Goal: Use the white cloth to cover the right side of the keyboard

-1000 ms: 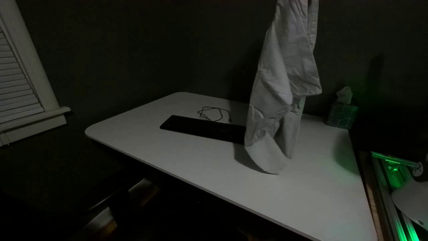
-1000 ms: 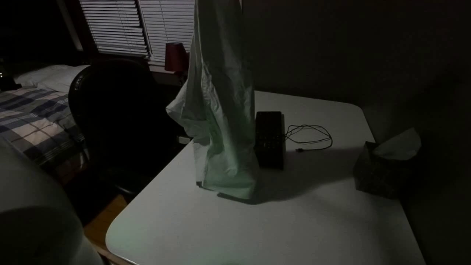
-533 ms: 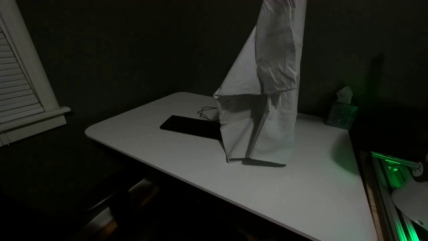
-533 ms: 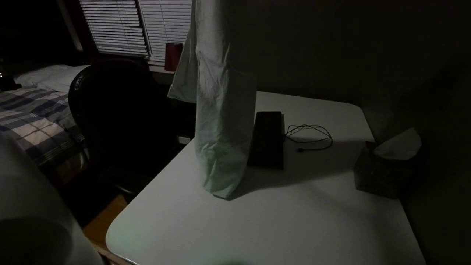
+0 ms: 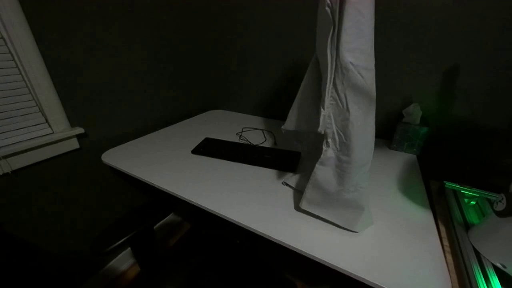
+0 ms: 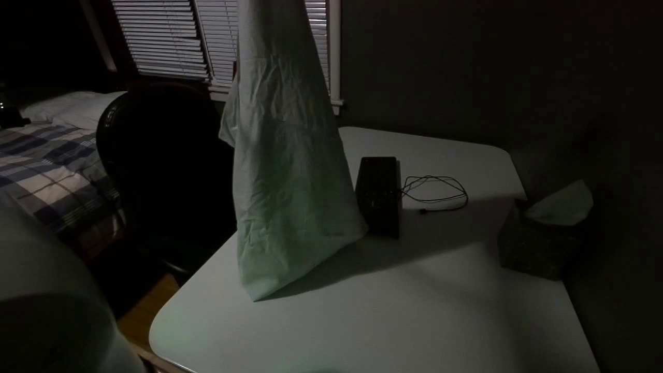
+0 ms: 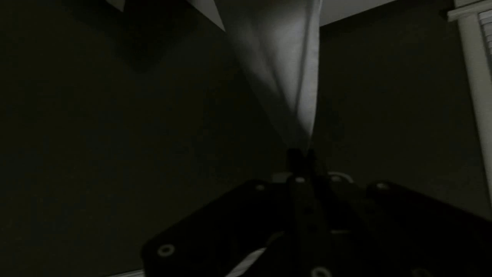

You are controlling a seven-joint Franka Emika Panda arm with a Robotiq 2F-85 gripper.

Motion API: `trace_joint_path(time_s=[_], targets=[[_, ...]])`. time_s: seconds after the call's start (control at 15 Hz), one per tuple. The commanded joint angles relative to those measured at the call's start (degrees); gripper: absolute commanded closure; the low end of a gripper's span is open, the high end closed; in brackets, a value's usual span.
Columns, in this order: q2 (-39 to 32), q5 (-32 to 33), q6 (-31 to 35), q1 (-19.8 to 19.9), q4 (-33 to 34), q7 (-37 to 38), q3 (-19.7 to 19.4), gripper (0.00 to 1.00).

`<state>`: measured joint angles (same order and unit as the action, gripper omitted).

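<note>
The white cloth hangs long and folded over the table in both exterior views (image 5: 350,120) (image 6: 290,181). Its top runs out of both frames. Its lower hem is at or just above the tabletop, beside the near end of the black keyboard; I cannot tell if it touches. The keyboard (image 5: 244,154) lies flat and shows nearly whole in an exterior view. In an exterior view, the cloth's edge stands in front of part of the keyboard (image 6: 380,191). In the wrist view my gripper (image 7: 302,154) is shut on the cloth's pinched top, and the cloth (image 7: 284,50) spreads away from the fingertips.
The white table (image 5: 208,188) has rounded corners. A thin black cable (image 5: 262,138) lies behind the keyboard. A tissue box (image 5: 409,138) stands near the wall; it also shows in an exterior view (image 6: 533,243). A dark chair (image 6: 166,171) stands beside the table. The room is dim.
The hanging cloth has swung and twisted. Half a second ago it hid the keyboard's end in an exterior view; now its lower part is farther right there. The keyboard has not moved.
</note>
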<state>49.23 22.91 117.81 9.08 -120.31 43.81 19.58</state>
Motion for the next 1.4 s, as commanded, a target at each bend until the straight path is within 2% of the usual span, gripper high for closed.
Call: trace_joint_path(time_s=[0.0,0.13,0.33,0.53,0.6,0.8,1.07,1.2,1.33], targets=[[-1.47,-2.89,3.49,-1.82,0.64,1.35,1.51,0.99],[-1.73,-2.35,8.58,-1.03,0.13,3.35,2.40,0.99],[-2.34,0.13,20.57,2.13,-1.51,6.88,3.40,0.99],[-3.75,5.95,36.47,6.96,-4.09,13.72,4.27,0.99],[-4.07,8.93,41.40,9.93,-5.18,17.43,5.09,0.99],[-3.28,19.19,55.18,22.83,-8.85,29.66,8.11,0.99],[0.93,30.91,66.85,40.06,-8.28,45.21,12.34,0.99],[4.81,30.28,70.37,48.39,-8.08,50.20,15.23,0.99],[9.34,26.25,72.32,56.21,-8.39,53.61,18.45,0.99]])
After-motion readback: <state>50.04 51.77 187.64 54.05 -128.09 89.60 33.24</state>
